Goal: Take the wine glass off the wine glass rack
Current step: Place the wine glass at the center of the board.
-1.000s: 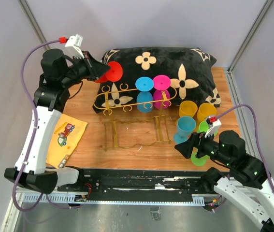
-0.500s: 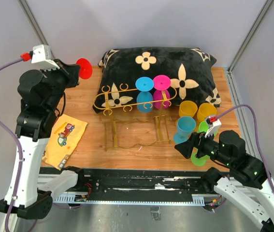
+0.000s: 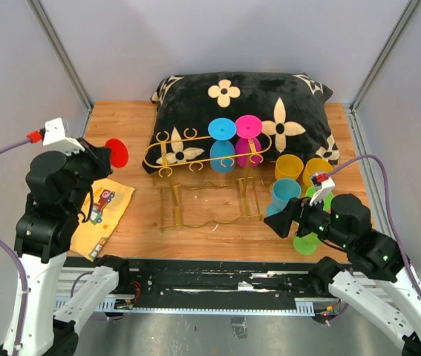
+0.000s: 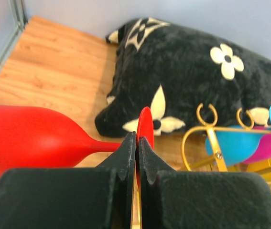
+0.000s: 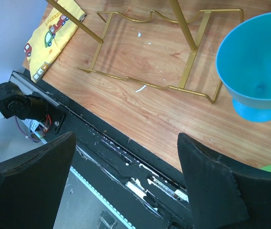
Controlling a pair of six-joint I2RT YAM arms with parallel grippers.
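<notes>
My left gripper [image 3: 100, 157] is shut on a red wine glass [image 3: 116, 152], held clear of the rack over the table's left side. In the left wrist view the glass lies sideways, with its bowl [image 4: 25, 138] to the left and its round foot [image 4: 146, 125] just beyond the closed jaws. The gold wire wine glass rack [image 3: 203, 159] stands in front of the pillow with a blue glass [image 3: 222, 144] and a magenta glass [image 3: 248, 141] hanging in it. My right gripper [image 3: 281, 221] is open and empty above the near table edge [image 5: 125, 138].
A black flowered pillow [image 3: 269, 104] lies at the back. Yellow [image 3: 288, 167], orange [image 3: 316, 170], blue [image 3: 284, 193] and green [image 3: 310, 241] cups stand at the right, close to my right arm. A yellow printed cloth [image 3: 102, 211] lies at the near left.
My left arm has swung the red glass away from the rack, leftward and back toward the near side. My right gripper has barely moved and stays open.
</notes>
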